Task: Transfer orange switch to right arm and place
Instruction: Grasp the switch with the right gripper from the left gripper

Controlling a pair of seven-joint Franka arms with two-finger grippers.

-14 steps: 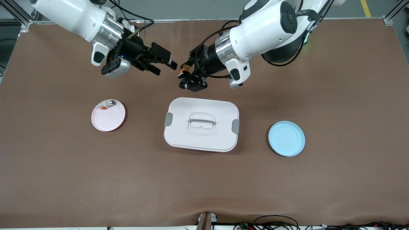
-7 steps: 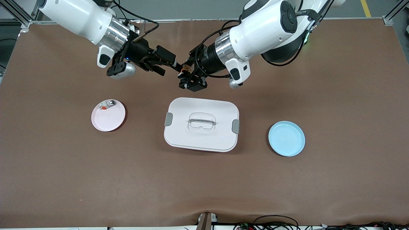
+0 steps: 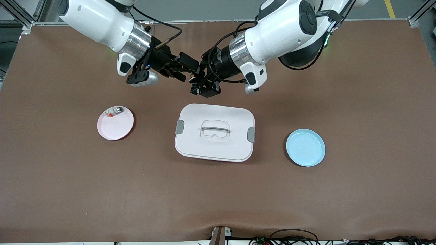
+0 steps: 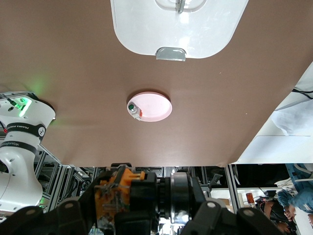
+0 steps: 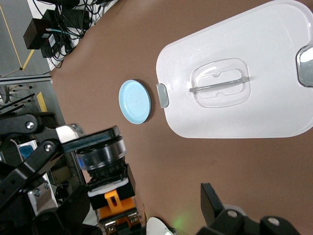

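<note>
My left gripper (image 3: 195,79) is clenched on the orange switch (image 5: 113,201) above the table (image 3: 357,85). My right gripper (image 3: 190,69) is spread around it; I should centre its fingers on the body before squeezing.

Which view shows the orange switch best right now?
Right wrist view: the orange switch sits close up, black body and orange band clear. Left wrist view shows it partly cut off at the frame edge. In the front view the grippers hide it.
</note>
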